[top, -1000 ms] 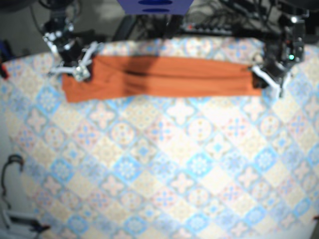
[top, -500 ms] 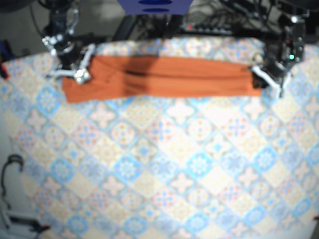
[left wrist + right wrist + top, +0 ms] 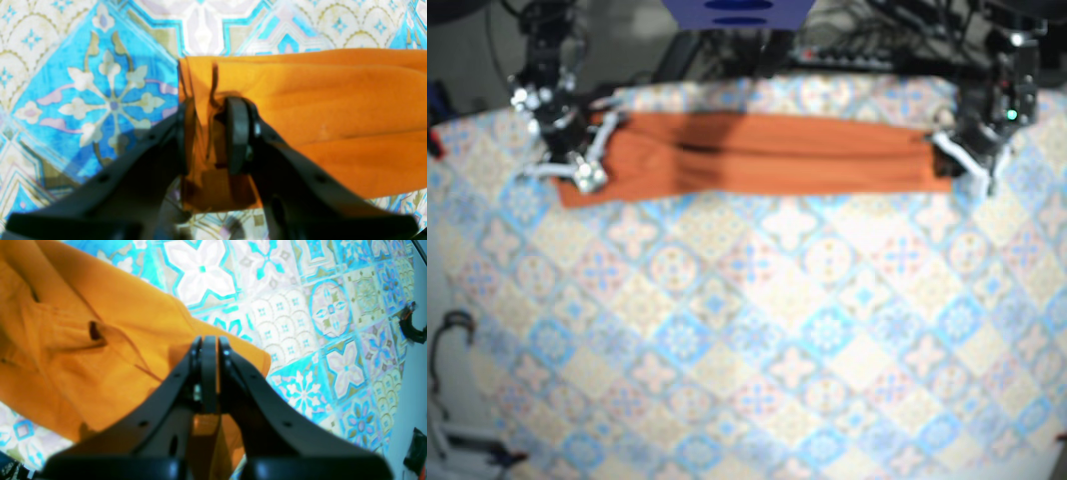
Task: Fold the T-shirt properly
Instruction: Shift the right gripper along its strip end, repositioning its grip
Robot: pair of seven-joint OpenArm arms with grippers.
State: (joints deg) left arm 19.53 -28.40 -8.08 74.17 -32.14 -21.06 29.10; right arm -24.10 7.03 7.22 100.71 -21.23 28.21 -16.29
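The orange T-shirt (image 3: 767, 155) lies folded into a long narrow band across the far part of the patterned tablecloth (image 3: 777, 330). My right gripper (image 3: 590, 172) is at the band's left end. In the right wrist view its fingers (image 3: 196, 373) are pressed together, and the gripper (image 3: 208, 350) is shut above the T-shirt (image 3: 100, 373) near its corner. My left gripper (image 3: 954, 160) is at the band's right end. In the left wrist view it (image 3: 209, 133) is part open around a bunched edge of the T-shirt (image 3: 333, 116), with cloth creased between the fingers (image 3: 237, 133).
A blue box (image 3: 737, 12), cables and dark equipment sit beyond the table's far edge. A black cable loop (image 3: 449, 335) hangs off the left side, where the table edge runs. A black hook-shaped piece (image 3: 408, 326) lies beside the cloth's edge.
My right gripper has shifted slightly down and left, but the shirt's left end has stayed nearly still. The left gripper and the right end have stayed still.
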